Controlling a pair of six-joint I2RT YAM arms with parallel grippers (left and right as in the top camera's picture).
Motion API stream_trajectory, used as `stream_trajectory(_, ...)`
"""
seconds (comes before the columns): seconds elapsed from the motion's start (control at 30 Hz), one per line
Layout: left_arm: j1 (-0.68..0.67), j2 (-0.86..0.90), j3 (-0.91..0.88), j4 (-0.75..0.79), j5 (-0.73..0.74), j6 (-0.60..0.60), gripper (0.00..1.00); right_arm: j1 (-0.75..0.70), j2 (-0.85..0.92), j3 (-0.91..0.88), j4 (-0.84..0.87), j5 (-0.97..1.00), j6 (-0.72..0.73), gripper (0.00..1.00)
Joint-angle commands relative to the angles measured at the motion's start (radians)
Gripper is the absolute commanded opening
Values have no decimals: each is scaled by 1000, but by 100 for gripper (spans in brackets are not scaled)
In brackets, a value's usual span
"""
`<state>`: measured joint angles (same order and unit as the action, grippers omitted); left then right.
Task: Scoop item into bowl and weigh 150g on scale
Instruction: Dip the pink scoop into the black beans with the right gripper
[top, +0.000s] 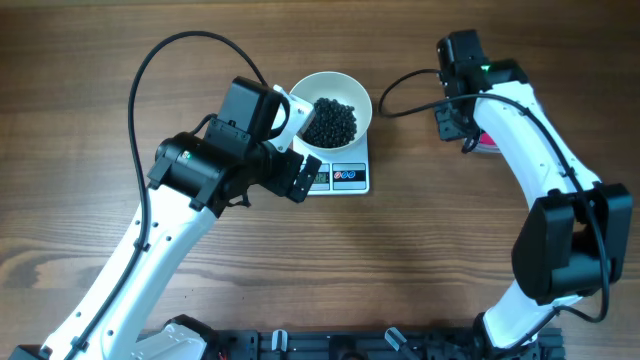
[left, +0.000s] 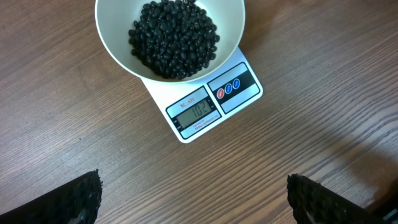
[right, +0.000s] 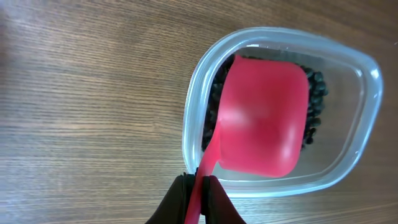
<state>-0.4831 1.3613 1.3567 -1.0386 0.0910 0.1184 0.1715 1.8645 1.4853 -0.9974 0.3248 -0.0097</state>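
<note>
Bkgd is filled by a brown wood-grain table (top: 90, 60), grain laid left-right in overhead view. It is lit evenly; soft sheen is seen in wrist views.

Two arms over the table (top: 420, 260), one gripper spread, one pinched tight.
The left arm (top: 140, 250) slants from the table's near-left corner toward the middle. Its left gripper (left: 196, 202) faces down with jaws wide apart, holding nothing (only its dark fingertips (left: 81, 199) show, low in the wrist view). The right arm (top: 545, 150) bends from the near-right edge toward the far edge, with the right gripper (right: 200, 198) clamped on the handle of a pink scoop (right: 264, 115).
</note>
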Motion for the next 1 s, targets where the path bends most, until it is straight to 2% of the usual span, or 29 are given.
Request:
stream_trajectory(0.0, 3, -5, -3, 2, -6, -3, 100, -31, -2, 3, 0, -113, 86, 4)
stream_trajectory(0.13, 3, -5, -3, 2, -6, -3, 100, -88, -29, 3, 10, -201, 92, 4)
stream_trajectory(0.3, 3, -5, -3, 2, -6, -2, 100, -153, -82, 3, 21, -193, 87, 4)
stream_trajectory(0.6, 3, -5, -3, 3, -6, -3, 100, -165, -109, 3, 25, 226, 87, 4)
stream_trajectory(0.73, 3, -5, -3, 2, -6, -2, 100, -164, -103, -2, 48, 217, 67, 4)
stream_trajectory(0.97, 3, -5, -3, 2, -6, -2, 100, -153, -63, -6, 63, 44, -11, 4)
